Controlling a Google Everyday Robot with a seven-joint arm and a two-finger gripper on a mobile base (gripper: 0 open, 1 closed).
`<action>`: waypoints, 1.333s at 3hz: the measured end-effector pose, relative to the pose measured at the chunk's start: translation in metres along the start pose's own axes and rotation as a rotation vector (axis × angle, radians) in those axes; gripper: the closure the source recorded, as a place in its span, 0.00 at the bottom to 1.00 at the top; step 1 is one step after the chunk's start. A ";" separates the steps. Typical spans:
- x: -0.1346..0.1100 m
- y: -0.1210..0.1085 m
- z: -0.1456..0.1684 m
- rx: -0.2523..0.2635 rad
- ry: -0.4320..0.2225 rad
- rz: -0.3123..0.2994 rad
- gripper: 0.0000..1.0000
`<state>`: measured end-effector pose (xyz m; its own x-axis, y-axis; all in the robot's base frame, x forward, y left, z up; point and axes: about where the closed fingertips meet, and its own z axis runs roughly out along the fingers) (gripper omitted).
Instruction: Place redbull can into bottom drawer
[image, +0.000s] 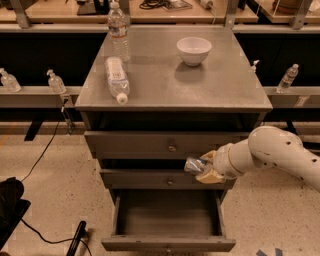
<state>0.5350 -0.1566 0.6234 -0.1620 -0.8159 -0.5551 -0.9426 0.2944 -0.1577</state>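
The redbull can (193, 164), slim and silvery, lies sideways in my gripper (204, 168), which is shut on it. The gripper hangs in front of the middle drawer's front, at the right, with the white arm (272, 155) reaching in from the right. The bottom drawer (168, 243) is pulled open below; its shallow tray holds nothing that I can see. The can is above the drawer's back right part, well clear of the tray floor.
On the grey cabinet top (220, 90) stand a white bowl (193, 50) and an upright water bottle (118, 30); another bottle (116, 77) lies on its side. The top drawer (170, 145) and middle drawer (150, 178) are shut. Black cables and a bag (10, 210) lie on the floor at left.
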 end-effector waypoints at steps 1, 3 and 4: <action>0.006 0.007 0.013 -0.021 0.022 0.006 1.00; 0.103 0.014 0.070 0.025 -0.066 0.017 1.00; 0.151 0.015 0.116 0.038 -0.148 0.047 1.00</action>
<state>0.5302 -0.2175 0.4427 -0.1581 -0.7194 -0.6764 -0.9227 0.3516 -0.1582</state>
